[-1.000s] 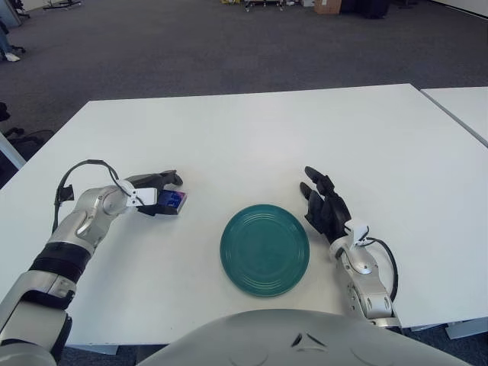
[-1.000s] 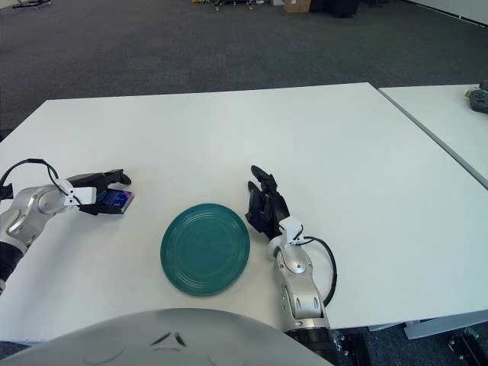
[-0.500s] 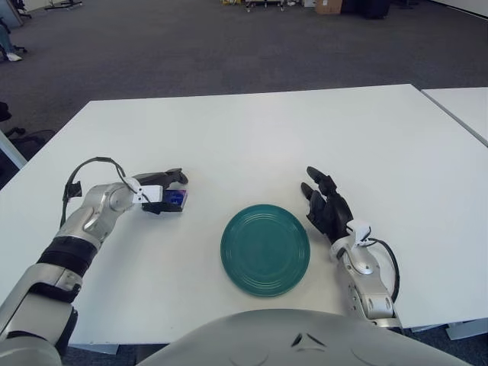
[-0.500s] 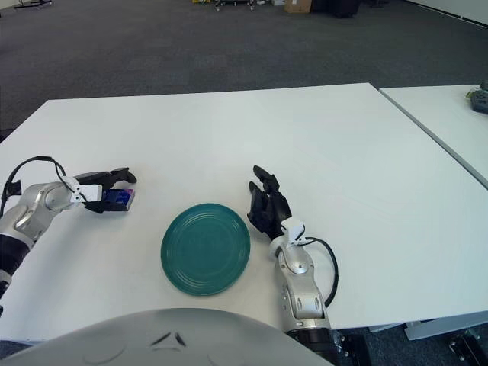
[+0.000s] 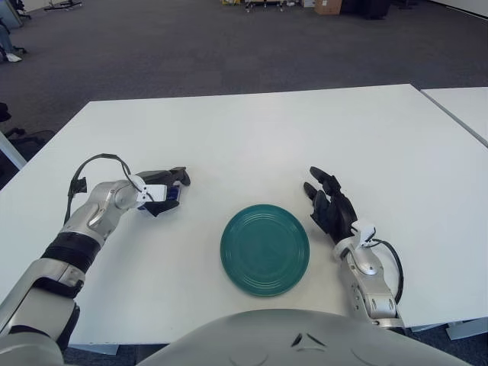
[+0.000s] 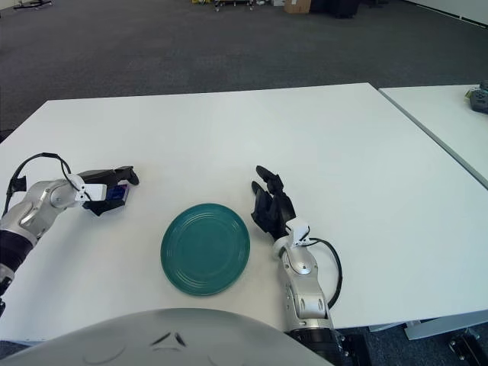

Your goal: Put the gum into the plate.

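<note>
A white table (image 5: 252,130) is standing on a dark grey carpeted floor (image 5: 191,46); a second white table (image 5: 461,103) is showing at the right edge. The left hand (image 5: 162,191) is working at about 9 o'clock on the tabletop, its dark fingers (image 5: 177,177) curling around the gum (image 5: 172,194), a small blue packet, and gripping it. Whether the packet is touching the table surface or being held just above it cannot be told. Outward from this hand, the silver forearm is running toward 7 o'clock with a black cable looping over it. The green plate (image 5: 264,249) is lying flat near the front edge, at about 4 o'clock from the gum and well apart from it, holding nothing. The right hand (image 5: 331,210) is showing just beside the plate, at its 3 o'clock side, fingers extended and relaxed, grasping nothing. The robot's grey torso (image 5: 297,339) is filling the bottom edge.
</note>
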Controlling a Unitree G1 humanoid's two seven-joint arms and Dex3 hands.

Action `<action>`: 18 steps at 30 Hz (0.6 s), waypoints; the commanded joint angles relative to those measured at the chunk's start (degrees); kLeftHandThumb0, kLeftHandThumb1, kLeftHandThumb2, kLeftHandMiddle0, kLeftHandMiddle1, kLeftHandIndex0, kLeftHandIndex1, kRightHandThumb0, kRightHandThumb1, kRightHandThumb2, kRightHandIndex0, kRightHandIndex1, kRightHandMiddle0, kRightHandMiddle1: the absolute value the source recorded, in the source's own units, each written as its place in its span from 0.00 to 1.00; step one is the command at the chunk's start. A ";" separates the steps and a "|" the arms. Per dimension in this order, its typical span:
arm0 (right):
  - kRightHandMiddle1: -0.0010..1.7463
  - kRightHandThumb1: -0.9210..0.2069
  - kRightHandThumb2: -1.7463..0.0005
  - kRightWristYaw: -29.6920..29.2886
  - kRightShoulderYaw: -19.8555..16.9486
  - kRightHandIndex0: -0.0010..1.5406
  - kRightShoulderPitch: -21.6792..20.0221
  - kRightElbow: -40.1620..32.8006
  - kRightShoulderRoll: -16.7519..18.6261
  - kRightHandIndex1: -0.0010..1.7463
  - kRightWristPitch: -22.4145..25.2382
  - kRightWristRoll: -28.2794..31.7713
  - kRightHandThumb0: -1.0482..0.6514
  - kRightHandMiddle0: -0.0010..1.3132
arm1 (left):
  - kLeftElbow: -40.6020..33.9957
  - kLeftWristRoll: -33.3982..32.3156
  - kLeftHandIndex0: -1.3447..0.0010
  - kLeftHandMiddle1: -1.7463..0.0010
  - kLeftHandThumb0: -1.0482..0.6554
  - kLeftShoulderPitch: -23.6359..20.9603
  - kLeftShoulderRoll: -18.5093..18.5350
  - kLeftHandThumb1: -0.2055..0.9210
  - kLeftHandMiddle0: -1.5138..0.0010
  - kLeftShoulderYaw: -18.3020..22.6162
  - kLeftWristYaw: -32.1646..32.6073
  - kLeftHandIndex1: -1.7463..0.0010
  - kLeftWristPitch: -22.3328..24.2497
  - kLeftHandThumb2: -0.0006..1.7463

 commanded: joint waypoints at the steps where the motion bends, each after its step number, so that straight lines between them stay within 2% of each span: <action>1: 0.36 0.00 0.50 0.37 -0.92 0.22 1.37 3.62 -0.91 0.02 3.04 0.61 0.17 0.00 | 1.53 1.98 0.95 0.21 0.64 1.99 -0.93 0.54 0.87 -3.01 -1.11 0.12 0.25 0.67; 2: 0.36 0.00 0.50 0.50 -0.93 0.22 1.32 3.63 -0.94 0.02 3.09 0.62 0.17 0.00 | 1.53 2.12 0.93 0.14 0.71 2.02 -0.98 0.65 0.84 -3.12 -0.97 0.09 0.29 0.57; 3: 0.36 0.00 0.50 0.65 -0.99 0.22 1.22 3.66 -1.02 0.02 3.17 0.65 0.17 0.00 | 1.55 2.26 0.93 0.10 0.75 2.03 -1.08 0.72 0.82 -3.23 -0.79 0.08 0.34 0.52; 5: 0.36 0.00 0.50 1.04 -1.07 0.22 1.04 3.70 -1.21 0.01 3.27 0.74 0.17 0.00 | 1.53 2.55 0.91 0.06 0.79 2.13 -1.23 0.78 0.80 -3.42 -0.29 0.06 0.33 0.46; 6: 0.36 0.00 0.50 1.36 -1.12 0.22 0.91 3.75 -1.38 0.01 3.33 0.85 0.17 0.00 | 1.50 2.75 0.89 0.05 0.80 2.22 -1.33 0.78 0.80 -3.53 0.12 0.05 0.26 0.47; 8: 0.36 0.00 0.50 1.77 -1.16 0.21 0.77 3.77 -1.57 0.01 3.43 0.99 0.16 0.00 | 1.40 2.96 0.84 0.02 0.82 2.43 -1.37 0.75 0.77 -3.64 0.79 0.02 0.03 0.50; 11: 0.36 0.00 0.50 2.10 -1.27 0.21 0.62 3.79 -1.69 0.01 3.67 1.14 0.16 0.00 | 1.06 3.03 0.71 0.03 0.68 2.79 -1.18 0.64 0.77 -3.71 1.37 0.01 -0.44 0.61; 14: 0.36 0.00 0.50 2.28 -1.41 0.22 0.44 3.80 -1.77 0.01 4.05 1.21 0.16 0.00 | 0.34 2.94 0.63 0.02 0.64 3.23 -0.71 0.56 0.77 -3.64 1.33 0.00 -0.83 0.68; 18: 0.36 0.00 0.49 2.45 -1.56 0.22 0.04 4.09 -1.85 0.01 4.49 1.34 0.16 0.00 | -0.70 2.54 0.57 0.01 0.62 3.65 0.35 0.50 0.77 -3.32 0.84 0.00 -1.61 0.73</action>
